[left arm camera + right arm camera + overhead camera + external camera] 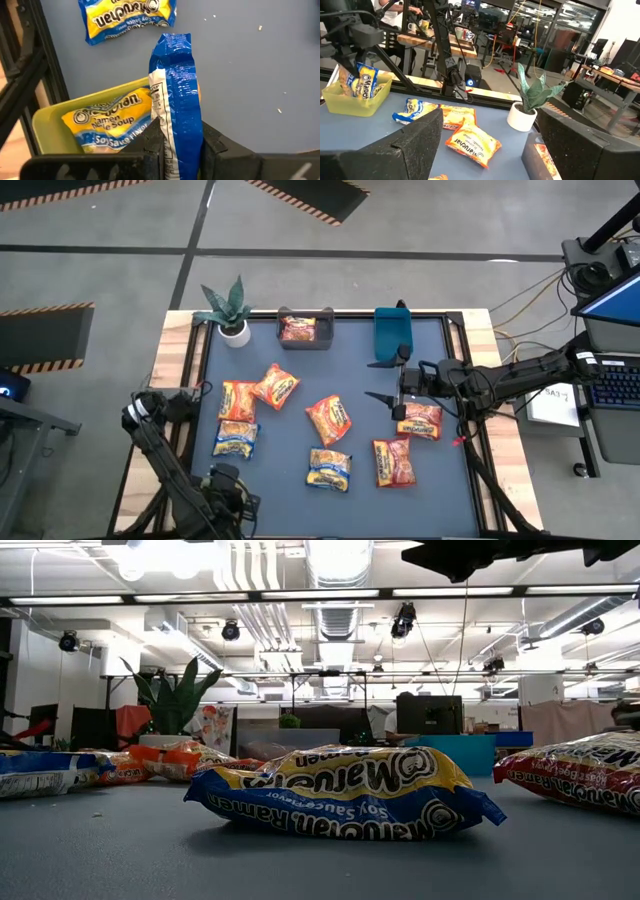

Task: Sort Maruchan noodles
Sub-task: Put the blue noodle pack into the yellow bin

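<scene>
Left pincer (176,150) is clenched on a yellow-and-blue Maruchan packet (176,95), gripped edge-on so it stands upright between the fingers, directly above the yellow-green bin (47,132) at the near left corner of the surface. One matching yellow-and-blue packet (107,122) already lies in that bin, which suggests the held one is poised there to be dropped in with its own kind. The thin edgewise hold probably lets it slip straight down once let go.

Right pincer (392,402) hangs released, fingers spread wide, on the right side of the grey surface (300,375), just beside an orange-red packet (420,420) and in front of the teal bin (393,332). It looks ready to take that packet next.

Loose packets remain spread across the surface: a yellow-and-blue one (236,438) on the left, another (330,468) near the front middle, two orange ones (257,391) touching each other left of centre, one (329,420) in the middle, and a red one (394,462) near the front right. A dark bin (305,340) at the back already holds an orange packet (299,329). A potted plant (229,310) stands at the back left corner. Sorting appears well short of done.
</scene>
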### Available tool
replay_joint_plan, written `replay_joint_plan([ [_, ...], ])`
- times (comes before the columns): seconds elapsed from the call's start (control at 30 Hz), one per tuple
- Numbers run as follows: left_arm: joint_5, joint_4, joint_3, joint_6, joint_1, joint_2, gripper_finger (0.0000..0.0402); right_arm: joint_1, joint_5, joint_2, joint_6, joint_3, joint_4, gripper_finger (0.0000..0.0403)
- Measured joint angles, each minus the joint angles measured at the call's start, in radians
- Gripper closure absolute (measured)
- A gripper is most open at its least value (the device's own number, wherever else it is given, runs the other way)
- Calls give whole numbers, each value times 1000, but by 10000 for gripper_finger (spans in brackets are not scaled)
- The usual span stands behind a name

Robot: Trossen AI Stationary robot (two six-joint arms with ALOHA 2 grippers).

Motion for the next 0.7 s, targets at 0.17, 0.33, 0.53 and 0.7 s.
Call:
replay_joint_plan([
  [0.17, 3, 24, 1, -3, 7, 0, 358, 0, 0, 0, 2, 0, -2, 90],
  [0.33, 2, 38, 1, -4, 7, 0, 344, 0, 0, 0, 3, -1, -3, 90],
  [0.53, 1, 46, 1, -7, 7, 0, 287, 0, 0, 0, 2, -2, -4, 90],
  [0.7, -1, 46, 1, 2, 7, 0, 242, 0, 0, 0, 1, -2, -4, 90],
])
